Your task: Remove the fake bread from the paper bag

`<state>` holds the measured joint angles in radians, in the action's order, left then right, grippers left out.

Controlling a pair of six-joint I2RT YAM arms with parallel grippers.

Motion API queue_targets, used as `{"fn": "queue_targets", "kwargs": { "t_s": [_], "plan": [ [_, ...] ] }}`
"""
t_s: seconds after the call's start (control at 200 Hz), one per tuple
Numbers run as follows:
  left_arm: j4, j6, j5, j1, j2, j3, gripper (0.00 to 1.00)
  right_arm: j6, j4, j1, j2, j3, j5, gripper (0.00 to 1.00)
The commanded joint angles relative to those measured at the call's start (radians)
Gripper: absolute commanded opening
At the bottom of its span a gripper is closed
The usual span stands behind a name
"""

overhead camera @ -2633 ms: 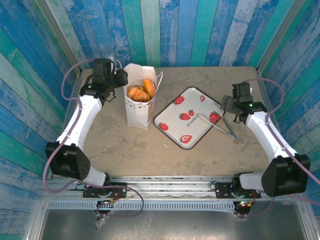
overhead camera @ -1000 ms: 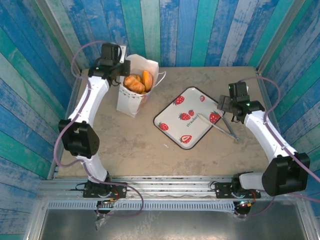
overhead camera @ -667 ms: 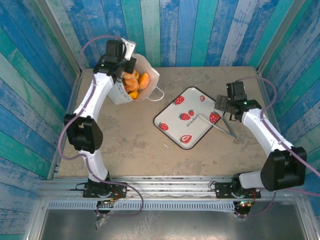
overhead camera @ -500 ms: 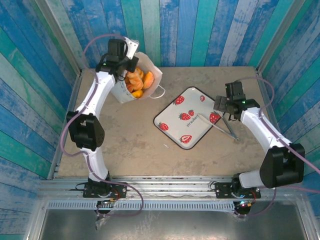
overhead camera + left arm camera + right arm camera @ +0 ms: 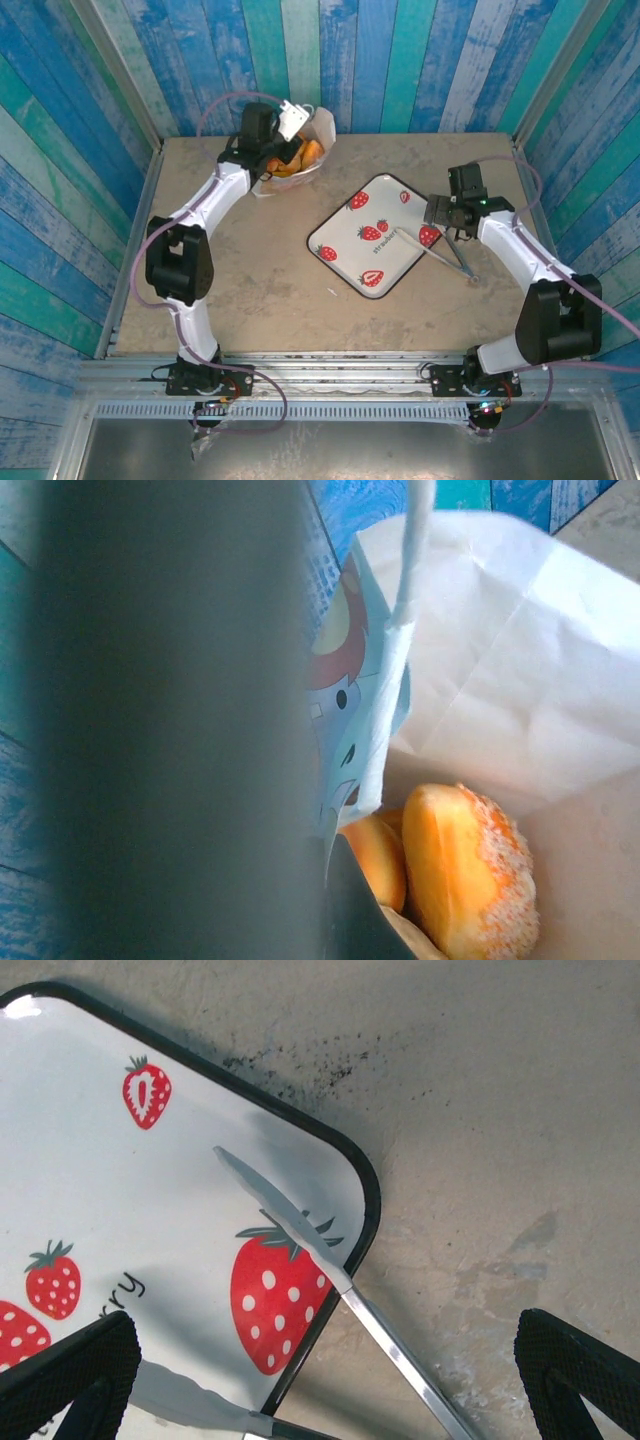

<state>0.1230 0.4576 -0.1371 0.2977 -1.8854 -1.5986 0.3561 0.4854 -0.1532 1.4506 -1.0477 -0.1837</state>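
Left gripper (image 5: 277, 126) clamped on the paper bag (image 5: 322, 128) rim, bag tipped over at the table's far edge, fake bread (image 5: 296, 158) bunched inside near its mouth — tilt further, slowly, spilling toward the strawberry tray (image 5: 375, 235). Right gripper (image 5: 440, 212) spread wide above the tongs (image 5: 445, 255).

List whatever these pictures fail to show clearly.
- The fake bread: left wrist view, count unclear; the paper bag and a blurred finger close to the lens cover the rest.
- The tongs: right wrist view, handle end cut off by the bottom edge.
- Lettering on the strawberry tray: right wrist view, partly covered by a gripper finger.
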Motion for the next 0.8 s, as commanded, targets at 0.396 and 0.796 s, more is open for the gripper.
{"fn": "queue_targets", "kwargs": {
  "t_s": [0.396,0.796],
  "plan": [
    [-0.042,0.031,0.018,0.054,0.204,0.130,0.00,-0.112,0.030,0.156,-0.069,0.140,0.217,1.00],
    [-0.139,0.074,0.130,0.133,0.320,0.307,0.00,-0.172,0.033,0.167,0.000,0.168,0.321,1.00]
  ]
}}
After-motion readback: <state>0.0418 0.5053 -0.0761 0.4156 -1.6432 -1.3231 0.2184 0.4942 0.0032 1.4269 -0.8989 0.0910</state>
